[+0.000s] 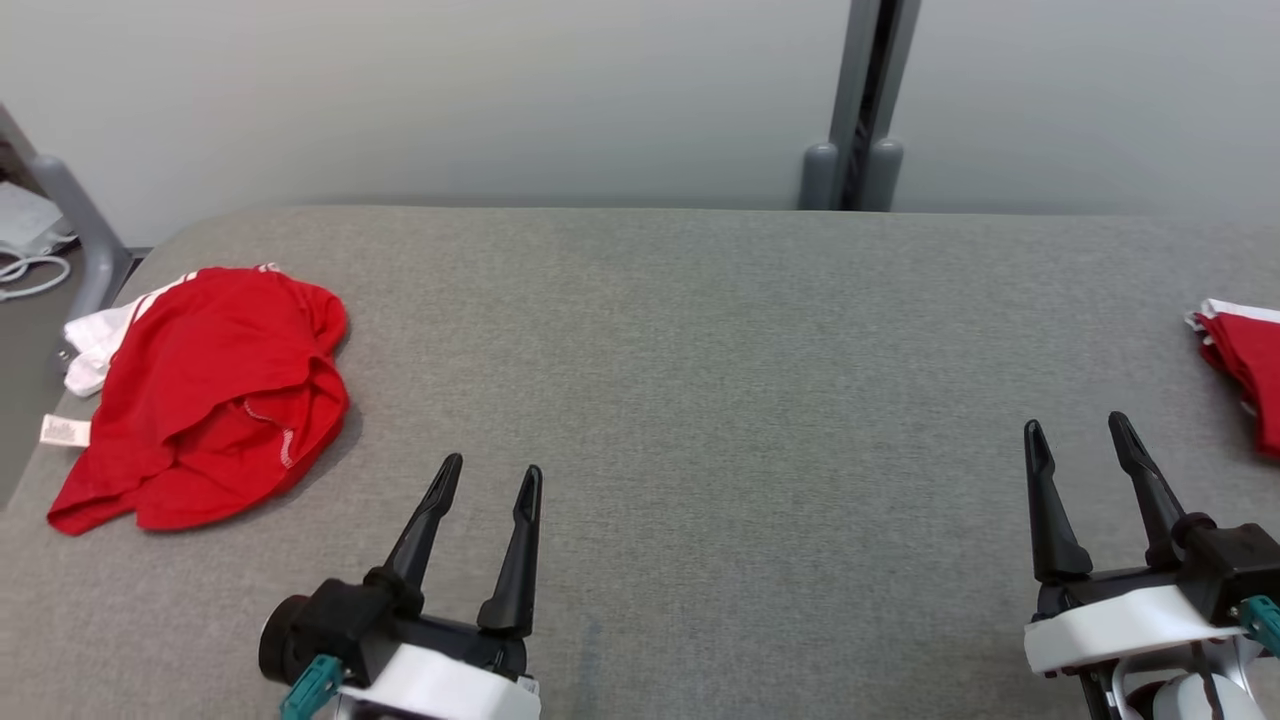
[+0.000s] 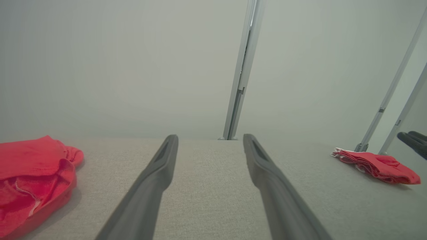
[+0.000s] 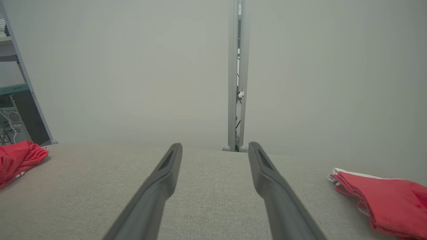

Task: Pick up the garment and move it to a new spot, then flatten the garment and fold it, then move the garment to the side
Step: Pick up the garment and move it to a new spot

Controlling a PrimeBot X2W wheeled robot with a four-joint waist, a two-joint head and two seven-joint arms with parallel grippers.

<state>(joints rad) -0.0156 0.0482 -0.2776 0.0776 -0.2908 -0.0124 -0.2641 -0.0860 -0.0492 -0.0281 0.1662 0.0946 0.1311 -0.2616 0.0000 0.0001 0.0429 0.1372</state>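
A crumpled red garment [image 1: 205,385] with white trim lies at the left end of the grey table [image 1: 700,380]; it also shows at the left edge as the garment [image 2: 31,181] and the garment [image 3: 16,158]. My left gripper [image 1: 490,478] hovers open over the table, just right of it, fingers apart with nothing between them [image 2: 210,138]. My right gripper [image 1: 1078,428] is open too, far to the right, nothing between its fingers [image 3: 215,146].
A folded red cloth [image 1: 1245,365] with a white edge lies at the table's right end, also seen as the folded cloth [image 2: 377,165] and the folded cloth [image 3: 383,196]. A grey post [image 1: 858,110] stands behind the table against a pale wall. A shelf frame [image 1: 70,215] stands at the far left.
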